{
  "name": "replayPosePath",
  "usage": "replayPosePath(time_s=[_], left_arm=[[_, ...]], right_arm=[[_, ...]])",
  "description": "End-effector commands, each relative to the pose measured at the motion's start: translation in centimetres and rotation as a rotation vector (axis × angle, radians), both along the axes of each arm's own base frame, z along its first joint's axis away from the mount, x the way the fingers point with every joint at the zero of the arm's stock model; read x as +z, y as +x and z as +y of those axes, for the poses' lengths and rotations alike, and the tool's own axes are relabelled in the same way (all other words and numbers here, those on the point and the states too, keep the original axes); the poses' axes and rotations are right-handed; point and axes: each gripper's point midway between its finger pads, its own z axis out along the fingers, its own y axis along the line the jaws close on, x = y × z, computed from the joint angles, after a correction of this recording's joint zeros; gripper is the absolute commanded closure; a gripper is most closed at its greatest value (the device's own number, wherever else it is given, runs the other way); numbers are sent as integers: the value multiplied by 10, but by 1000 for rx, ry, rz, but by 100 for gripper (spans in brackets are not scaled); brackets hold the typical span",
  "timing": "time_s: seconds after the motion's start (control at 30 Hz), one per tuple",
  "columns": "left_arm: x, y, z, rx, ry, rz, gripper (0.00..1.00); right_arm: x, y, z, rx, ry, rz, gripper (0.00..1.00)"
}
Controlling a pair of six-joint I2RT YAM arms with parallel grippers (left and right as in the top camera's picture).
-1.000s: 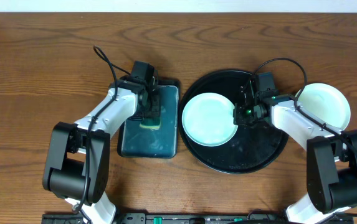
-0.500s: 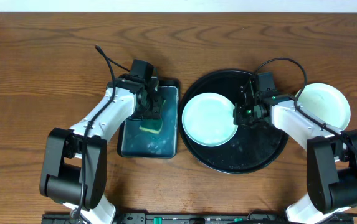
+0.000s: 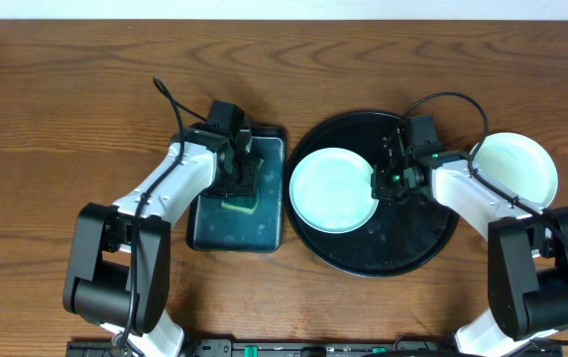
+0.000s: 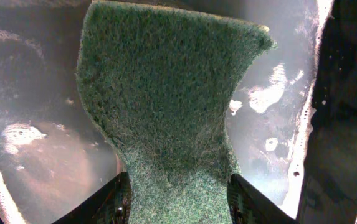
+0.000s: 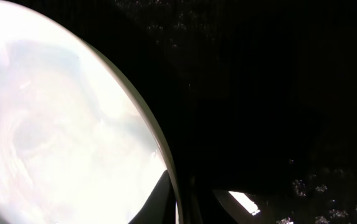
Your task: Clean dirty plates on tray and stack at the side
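The left gripper (image 4: 178, 202) has its jaws clamped on 1 end of the green-yellow sponge (image 4: 172, 93), which bunches narrow between them. The sponge sits over the wet rectangular dark tray (image 3: 209, 233) on the wooden worktop (image 3: 65, 99). The right gripper (image 3: 385, 180) has its jaws closed on the right rim of a pale bluish-white plate (image 3: 331, 190). That plate lies in the left half of the round black tray (image 3: 402, 233). A 2nd pale plate (image 3: 516, 164) rests on the worktop just beside the tray's right edge.
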Motion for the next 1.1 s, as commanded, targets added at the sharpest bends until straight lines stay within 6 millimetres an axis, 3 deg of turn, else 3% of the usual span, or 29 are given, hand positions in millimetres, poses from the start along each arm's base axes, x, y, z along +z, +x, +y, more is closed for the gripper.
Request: replayPosePath(time_s=[0.0,0.13,0.27,0.33,0.53,0.6,0.7,0.77,1.07], left_arm=[[-4,-8,0,1,-3,24,51],[-6,-8,0,1,-2,28,62],[-8,-7,0,1,-2,27,88],[-8,-7,0,1,-2,27,92],[-8,-6,-1,1,-3,22,92],[-8,-4,-1,1,-5,16,90],[-6,4,-3,1,-14,-16,59],[-4,11,-5,1,-22,-45,53],[-2,25,-8,4,-29,-104,50]], right_arm=[[-5,-1,-3,-5,-20,8,92],[-5,-1,-3,-5,-20,7,93],[-5,-1,-3,-5,-20,7,93],[-5,-1,-3,-5,-20,7,93],[-5,-1,-3,-5,-20,7,93],[-5,-1,-3,-5,-20,7,93],[-5,-1,-3,-5,-20,7,93],[-5,-1,-3,-5,-20,8,93],[-5,-1,-3,-5,-20,7,93]])
